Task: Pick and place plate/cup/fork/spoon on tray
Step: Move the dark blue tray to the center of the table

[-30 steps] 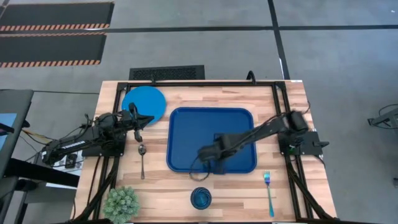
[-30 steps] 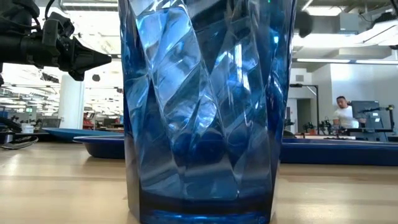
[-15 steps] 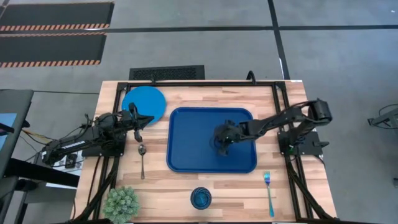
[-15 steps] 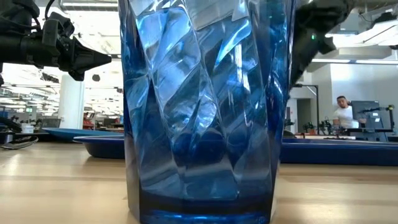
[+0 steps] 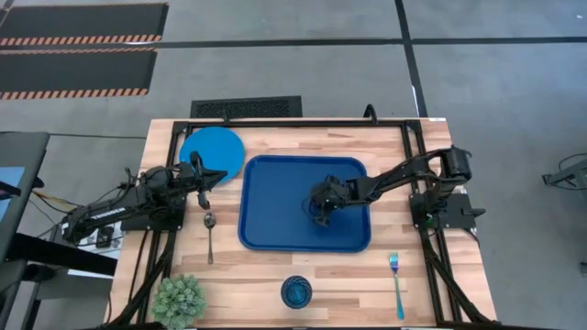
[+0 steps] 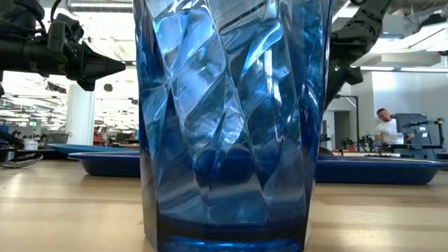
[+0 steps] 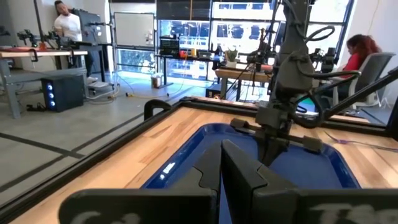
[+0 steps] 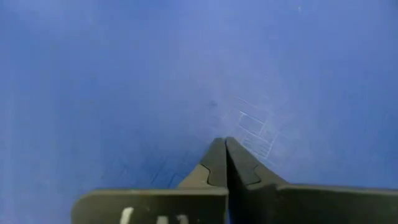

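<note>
Down on the middle of the tray (image 5: 275, 215), the right gripper (image 5: 318, 213) pushes against it, pinched together and empty, so it should spread before reaching the cup (image 5: 296, 292) at lower centre, while the left gripper (image 5: 204, 195), also pressed together, waits above the spoon (image 5: 209, 235) at left.

You have a dark blue tray (image 5: 275, 211) on pale striped wood table (image 5: 422, 293), a brighter blue plate (image 5: 212, 149) far left, a deep blue faceted cup (image 5: 296, 292) near, a teal fork (image 5: 396, 284) near right, a silver-grey spoon (image 5: 209, 236), a green plant (image 5: 178, 300) near left, and black arms
</note>
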`<state>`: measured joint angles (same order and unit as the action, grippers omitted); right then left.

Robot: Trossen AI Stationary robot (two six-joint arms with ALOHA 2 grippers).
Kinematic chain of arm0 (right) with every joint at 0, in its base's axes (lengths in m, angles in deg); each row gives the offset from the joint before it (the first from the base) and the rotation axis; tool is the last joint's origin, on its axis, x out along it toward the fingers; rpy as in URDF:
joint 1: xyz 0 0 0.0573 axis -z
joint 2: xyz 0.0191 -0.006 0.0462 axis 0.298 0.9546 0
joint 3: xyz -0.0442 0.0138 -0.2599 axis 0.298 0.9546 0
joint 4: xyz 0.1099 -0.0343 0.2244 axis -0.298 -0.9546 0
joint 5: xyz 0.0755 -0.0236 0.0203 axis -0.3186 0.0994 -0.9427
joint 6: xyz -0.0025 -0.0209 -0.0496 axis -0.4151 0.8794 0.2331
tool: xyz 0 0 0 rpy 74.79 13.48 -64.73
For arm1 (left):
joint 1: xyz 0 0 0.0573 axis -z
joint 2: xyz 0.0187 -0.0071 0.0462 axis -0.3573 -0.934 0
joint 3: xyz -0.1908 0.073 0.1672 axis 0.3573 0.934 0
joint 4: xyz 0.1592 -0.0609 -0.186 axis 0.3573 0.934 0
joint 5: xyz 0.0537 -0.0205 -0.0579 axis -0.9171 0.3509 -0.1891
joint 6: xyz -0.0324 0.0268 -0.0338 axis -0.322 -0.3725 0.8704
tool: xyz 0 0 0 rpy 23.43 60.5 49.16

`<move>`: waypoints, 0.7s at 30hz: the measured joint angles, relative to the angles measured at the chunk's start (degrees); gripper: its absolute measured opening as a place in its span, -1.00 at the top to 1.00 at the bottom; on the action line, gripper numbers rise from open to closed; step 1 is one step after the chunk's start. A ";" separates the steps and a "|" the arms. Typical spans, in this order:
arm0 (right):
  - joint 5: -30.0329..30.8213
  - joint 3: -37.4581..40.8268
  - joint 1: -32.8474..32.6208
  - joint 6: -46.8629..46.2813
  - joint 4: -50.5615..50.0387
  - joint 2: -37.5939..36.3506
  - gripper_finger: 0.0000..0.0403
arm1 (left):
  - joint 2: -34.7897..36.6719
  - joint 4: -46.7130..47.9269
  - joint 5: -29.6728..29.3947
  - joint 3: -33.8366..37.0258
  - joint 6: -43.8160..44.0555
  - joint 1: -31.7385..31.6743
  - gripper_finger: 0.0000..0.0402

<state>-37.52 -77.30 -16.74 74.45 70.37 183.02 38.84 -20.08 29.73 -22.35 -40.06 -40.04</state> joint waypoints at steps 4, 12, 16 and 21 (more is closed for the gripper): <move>-1.36 0.03 -0.10 4.01 0.76 0.80 0.96 | 0.00 0.00 0.00 -0.01 3.05 0.01 1.00; -5.65 0.04 -0.01 12.14 -0.06 0.86 0.98 | 0.00 0.02 0.00 -0.01 4.90 0.00 1.00; -8.23 0.07 -0.01 14.73 -0.46 0.88 0.97 | 0.00 0.00 0.00 0.01 4.90 -0.01 1.00; -9.46 0.24 0.73 15.25 -0.84 -0.25 0.96 | 0.00 0.02 0.00 -0.01 3.92 0.00 1.00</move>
<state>-46.98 -77.06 -16.01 89.70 69.53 182.78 38.84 -20.06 29.73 -22.36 -36.14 -40.04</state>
